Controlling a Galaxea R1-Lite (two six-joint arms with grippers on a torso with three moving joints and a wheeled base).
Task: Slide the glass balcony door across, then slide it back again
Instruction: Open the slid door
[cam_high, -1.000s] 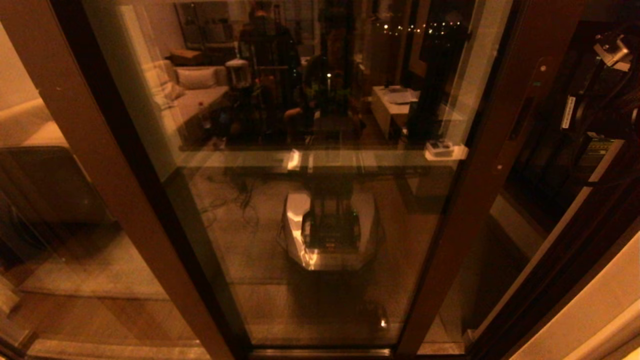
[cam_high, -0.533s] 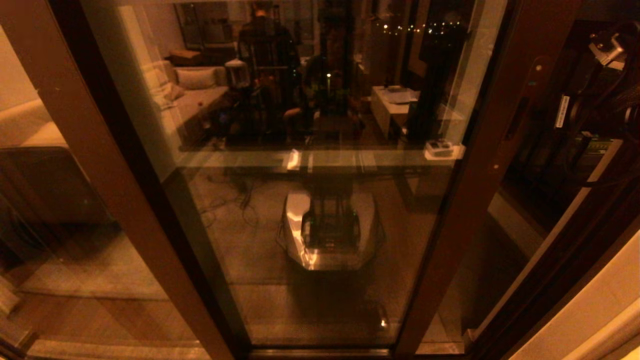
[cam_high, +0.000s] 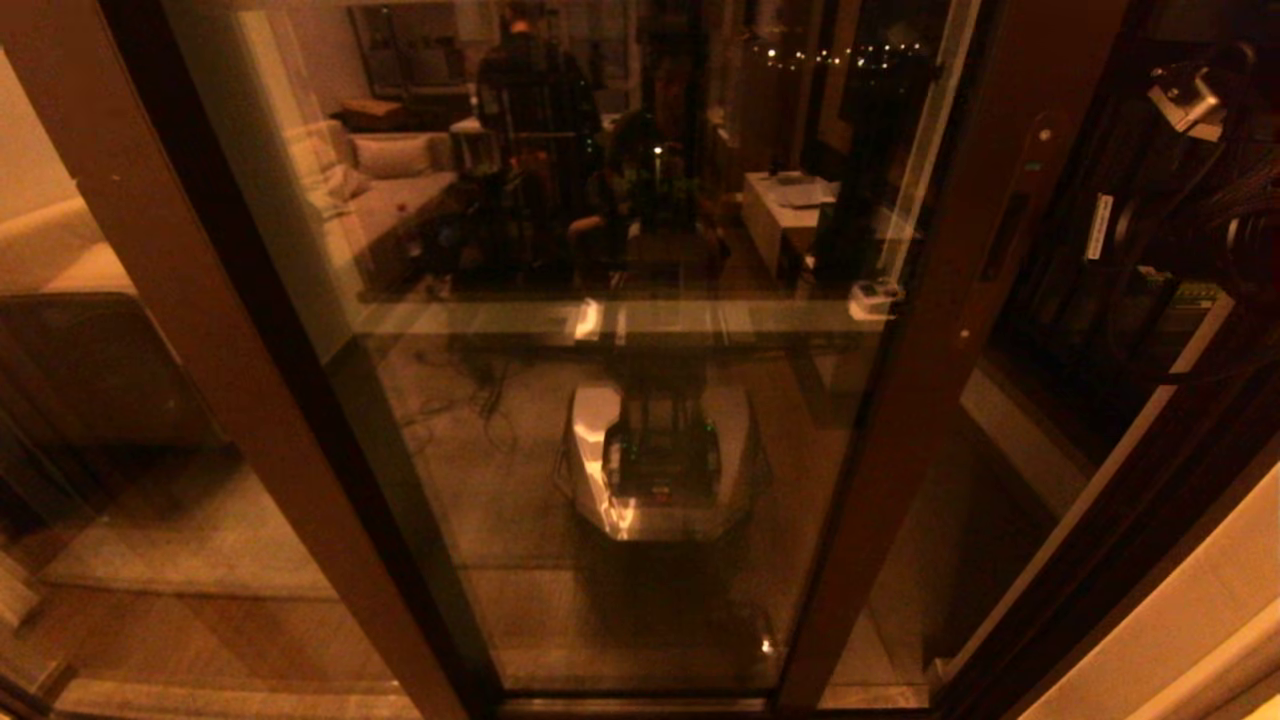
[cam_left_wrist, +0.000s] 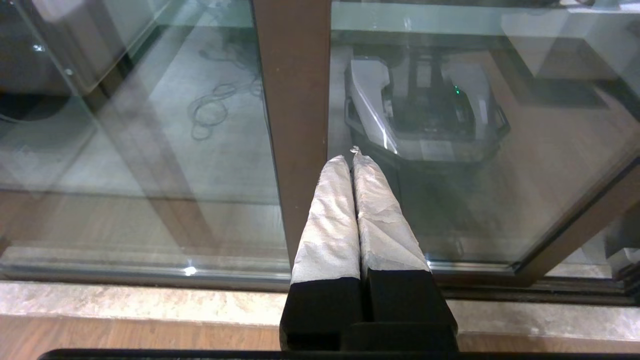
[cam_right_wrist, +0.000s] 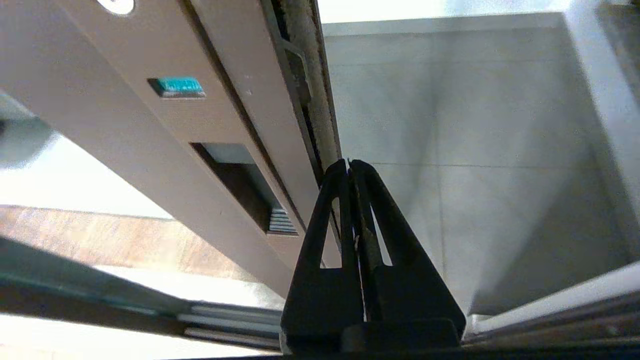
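The glass balcony door fills the middle of the head view, reflecting the room and the robot base. Its right upright rail carries the handle slot and the round lock. In the right wrist view my right gripper is shut and empty, its tips at the rail's edge strip, just beside the handle slot. My right arm shows at the upper right. My left gripper is shut and empty, low before the glass next to a brown upright.
A dark open gap lies between the door's rail and the outer frame, with pale balcony floor beyond. The narrower fixed pane and its upright stand on the left. A stone sill runs below the track.
The door's handle rail has slid to the left and the gap on its right has widened. My right arm has moved left along with it.
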